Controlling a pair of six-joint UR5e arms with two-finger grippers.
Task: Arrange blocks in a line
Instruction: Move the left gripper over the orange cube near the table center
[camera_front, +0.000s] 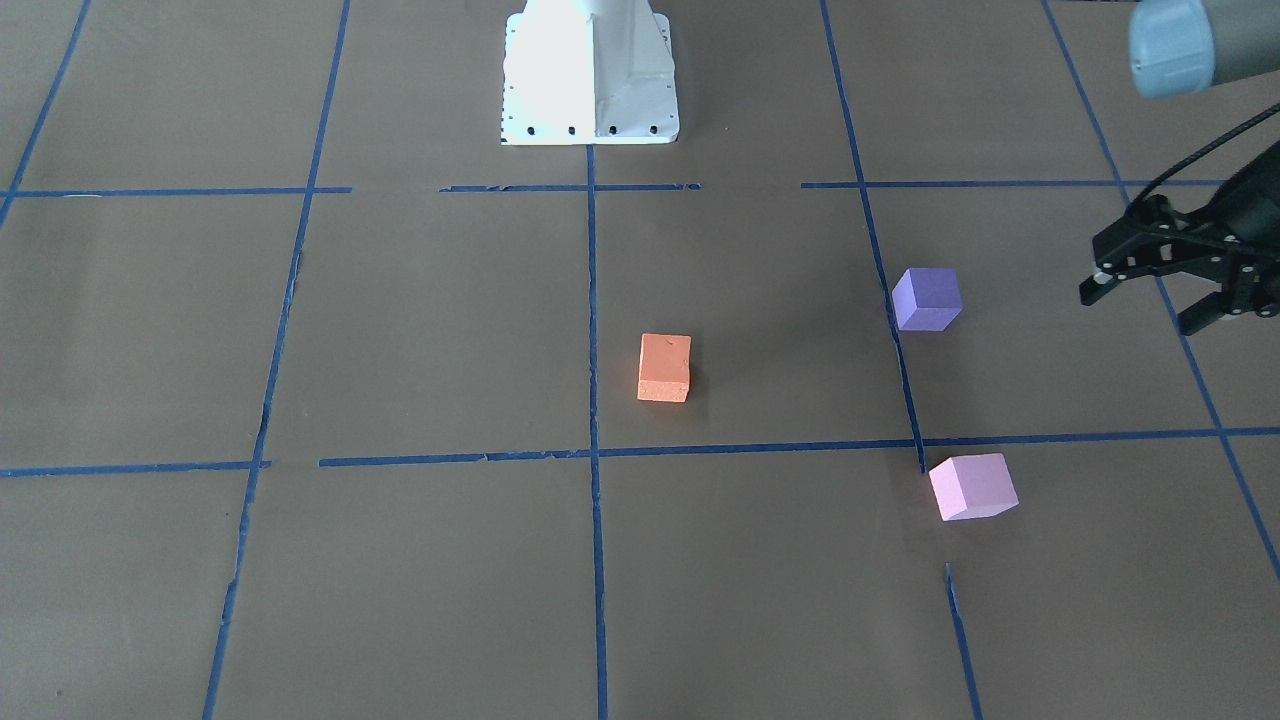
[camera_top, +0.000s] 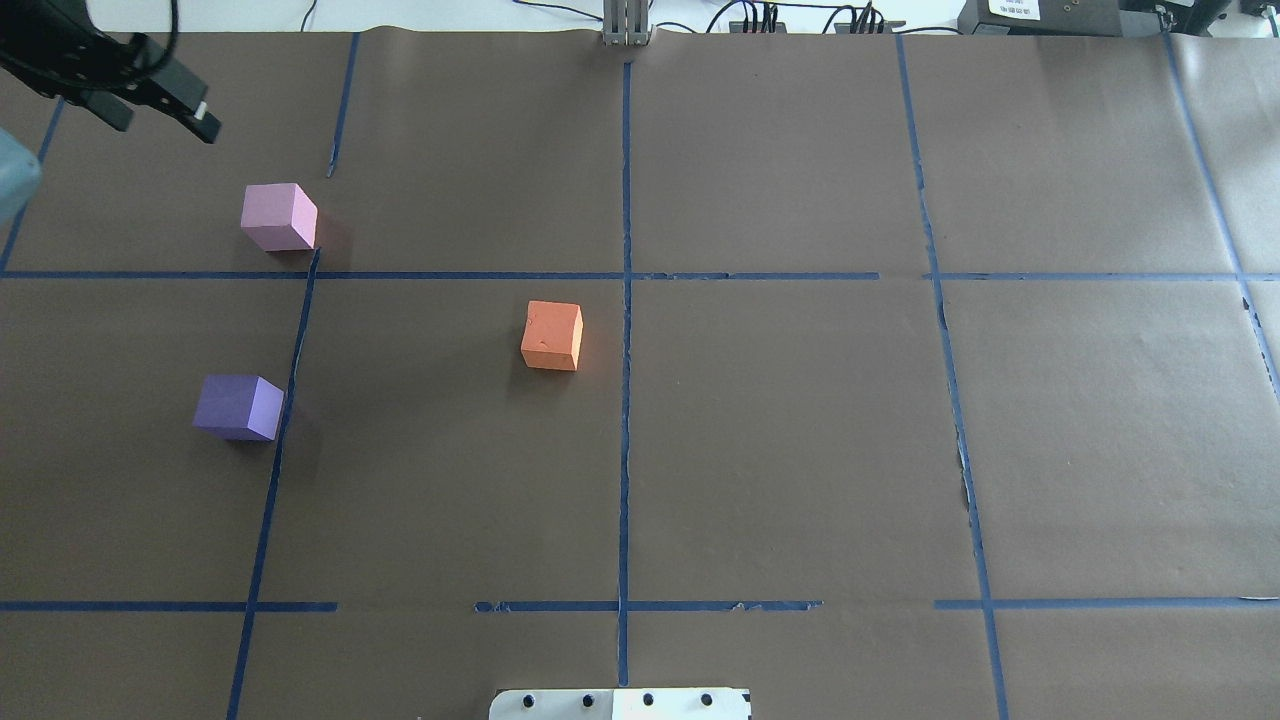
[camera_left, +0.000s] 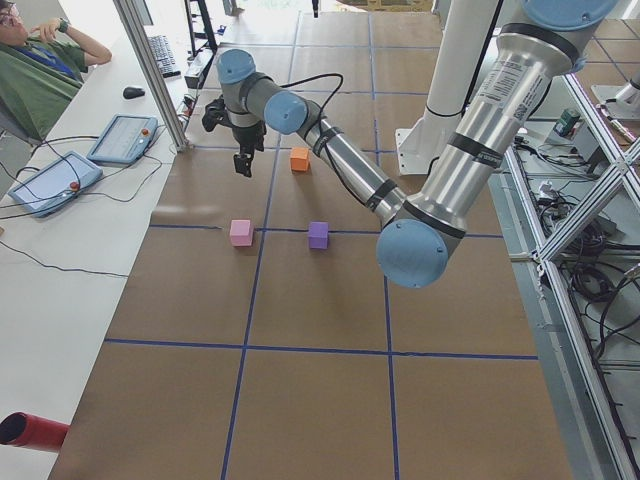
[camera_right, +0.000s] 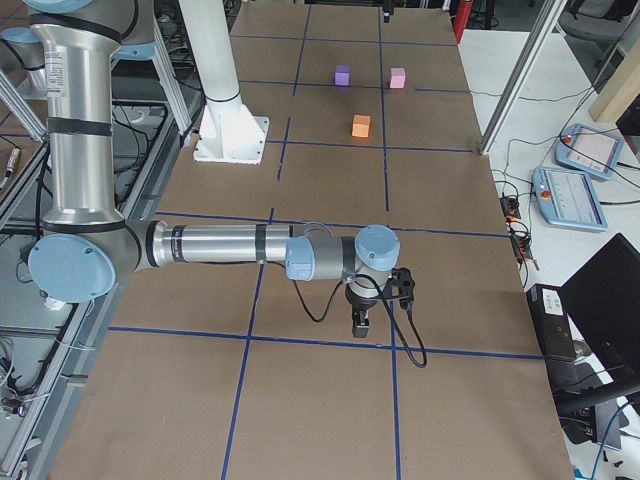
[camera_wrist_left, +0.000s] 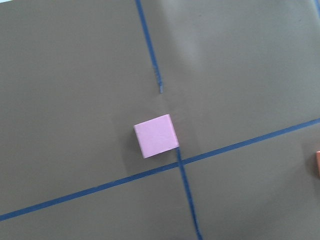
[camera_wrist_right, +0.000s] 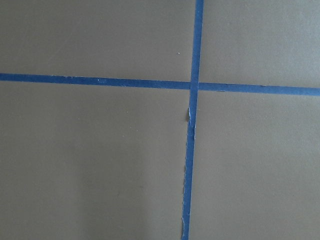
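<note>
Three blocks scattered over the left half of the brown table (camera_top: 800, 450), none touching another, not lined up. Orange block (camera_top: 551, 336) about mid-depth, just left of the centre blue tape line (camera_top: 625, 480). Purple block (camera_top: 238, 407) well to its left and a little nearer, with its right edge at another tape line. Pink block (camera_top: 279, 217) farther back, tucked into the far-left corner of a tape crossing, with its near-right corner touching the tape.

Left gripper (camera_top: 165, 122) up in the air at the far left, beyond the pink block and apart from it, with jaws spread wide and nothing between them. From its wrist camera: the pink block near the middle, a sliver of orange at the right edge.

Right gripper (camera_right: 360, 325) well off to the right, away from all three blocks, pointing down over the table close to a tape crossing. Shown only from the side, so impossible to tell whether spread or closed.
</note>
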